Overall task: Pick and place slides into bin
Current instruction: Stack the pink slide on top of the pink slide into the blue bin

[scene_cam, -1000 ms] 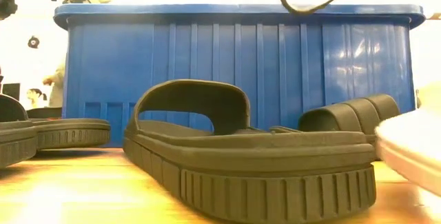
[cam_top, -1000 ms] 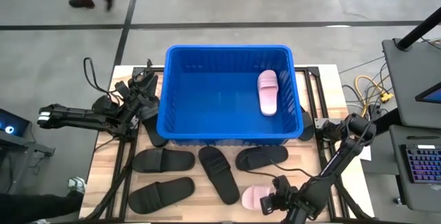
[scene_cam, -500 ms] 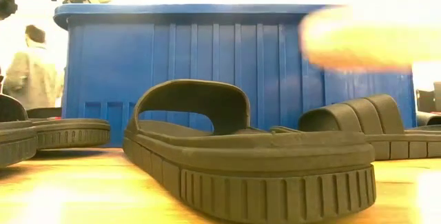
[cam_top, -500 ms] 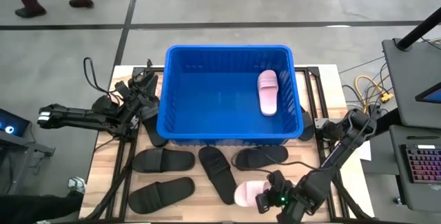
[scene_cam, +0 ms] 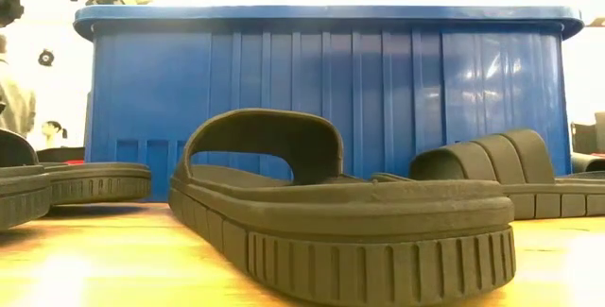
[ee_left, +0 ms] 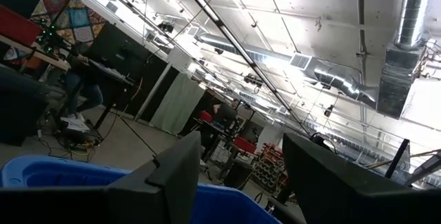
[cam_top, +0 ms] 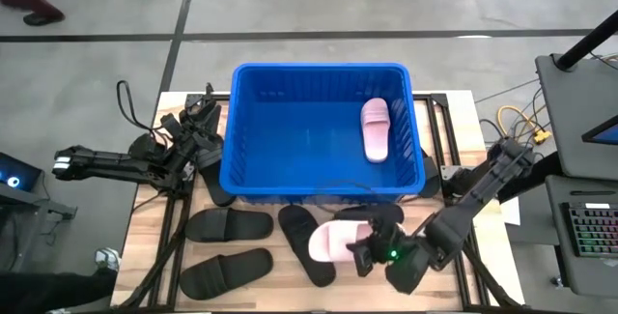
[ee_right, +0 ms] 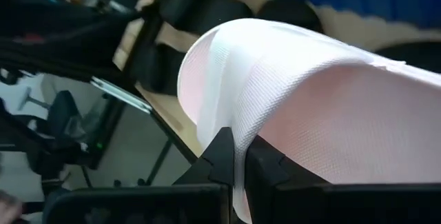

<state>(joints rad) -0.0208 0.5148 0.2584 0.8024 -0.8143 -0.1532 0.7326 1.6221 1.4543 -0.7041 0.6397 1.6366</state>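
I see the bin (cam_top: 323, 132) at the centre of the high view, with one slide (cam_top: 375, 128) inside at its right. Below the bin, four slides (cam_top: 230, 225) lie on the table (cam_top: 193, 208). Lower centre-right, my right gripper (cam_top: 359, 253) holds another slide (cam_top: 333, 241) above them. My left gripper (cam_top: 205, 111) waits beside the bin's left wall.

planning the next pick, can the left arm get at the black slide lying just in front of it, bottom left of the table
Probably yes: the left gripper is open and empty beside the bin, and the black slide lies uncovered on the table, nothing over it.

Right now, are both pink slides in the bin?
No, one pink slide lies in the bin; the right gripper holds the other outside.
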